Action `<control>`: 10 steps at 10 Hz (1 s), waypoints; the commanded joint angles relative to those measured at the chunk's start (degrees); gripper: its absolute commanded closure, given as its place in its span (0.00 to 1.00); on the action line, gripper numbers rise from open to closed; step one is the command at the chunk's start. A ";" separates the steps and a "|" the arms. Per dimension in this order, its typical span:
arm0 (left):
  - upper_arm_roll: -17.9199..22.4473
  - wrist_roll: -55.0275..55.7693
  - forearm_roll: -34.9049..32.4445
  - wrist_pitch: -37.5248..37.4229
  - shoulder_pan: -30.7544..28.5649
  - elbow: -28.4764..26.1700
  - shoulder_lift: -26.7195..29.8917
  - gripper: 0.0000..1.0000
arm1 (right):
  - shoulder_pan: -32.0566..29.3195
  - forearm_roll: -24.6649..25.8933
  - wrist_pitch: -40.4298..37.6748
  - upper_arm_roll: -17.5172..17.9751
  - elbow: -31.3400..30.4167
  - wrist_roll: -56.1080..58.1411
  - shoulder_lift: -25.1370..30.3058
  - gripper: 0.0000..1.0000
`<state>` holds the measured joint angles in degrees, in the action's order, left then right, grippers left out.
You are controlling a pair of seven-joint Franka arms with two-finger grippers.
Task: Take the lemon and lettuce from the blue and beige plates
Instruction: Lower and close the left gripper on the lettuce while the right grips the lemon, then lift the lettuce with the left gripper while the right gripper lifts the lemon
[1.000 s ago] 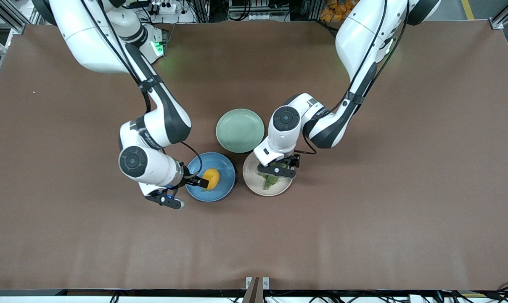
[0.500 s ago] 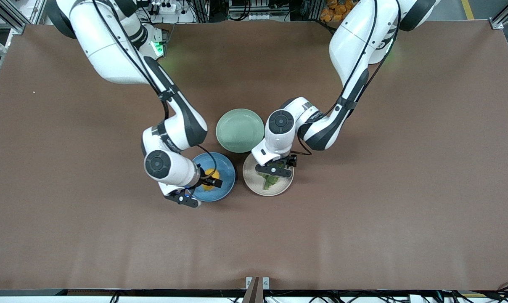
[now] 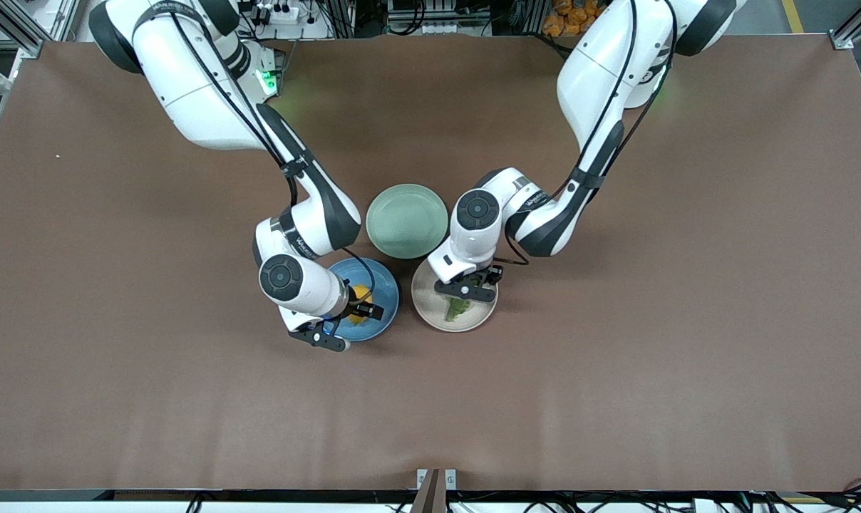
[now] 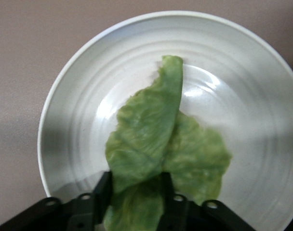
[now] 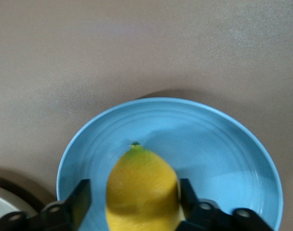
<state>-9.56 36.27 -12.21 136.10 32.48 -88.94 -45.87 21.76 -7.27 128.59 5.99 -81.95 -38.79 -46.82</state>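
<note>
Tabletop [image 3: 687, 320]: wide brown surface; broad bare stretches toward both arms' ends and between the plates and the edge nearest the front camera. All three plates cluster at the middle.
Left arm [image 3: 601, 78]: reaches from its base down to the beige plate; elbow hangs over bare tabletop beside the green plate.
Right arm [image 3: 202, 92]: reaches from its base down to the blue plate; forearm passes close beside the green plate.
Green plate [image 3: 407, 220]: sits between the two forearms, farther from the front camera than the other two plates; its rim is just beside both of them.
Blue plate [image 3: 384, 317]: toward the right arm's end, just beside the beige plate, rims apart by a thin gap.
Beige plate [image 3: 430, 313]: toward the left arm's end; open tabletop past its outer rim.
Lettuce [image 4: 156, 144]: lies flat on the beige plate, stem tip toward the plate's rim.
Lemon [image 5: 141, 187]: rests on the blue plate, off centre.
Left gripper [image 4: 134, 190]: low over the beige plate; jaws partly closed, closing around the broad end of the lettuce.
Right gripper [image 5: 132, 197]: low over the blue plate; jaws partly closed, one on each flank of the lemon, not yet closed on it.
</note>
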 commanded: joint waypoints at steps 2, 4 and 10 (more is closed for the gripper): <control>0.51 3.89 -1.85 -0.05 0.74 0.61 -0.10 1.00 | -0.04 3.31 0.08 -0.01 0.56 0.30 -0.73 0.72; 0.60 4.42 -1.86 -3.54 0.66 0.70 2.08 1.00 | -0.31 3.22 0.08 -0.01 1.08 0.38 -0.65 1.00; 0.42 -6.44 -0.89 -23.14 -11.79 0.35 19.15 1.00 | -11.53 -1.95 -18.68 0.26 2.67 13.25 9.79 1.00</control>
<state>-8.62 33.56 -12.22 114.45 24.27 -86.12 -27.92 14.89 -6.67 115.18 5.67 -77.24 -31.98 -42.33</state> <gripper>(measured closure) 0.978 0.383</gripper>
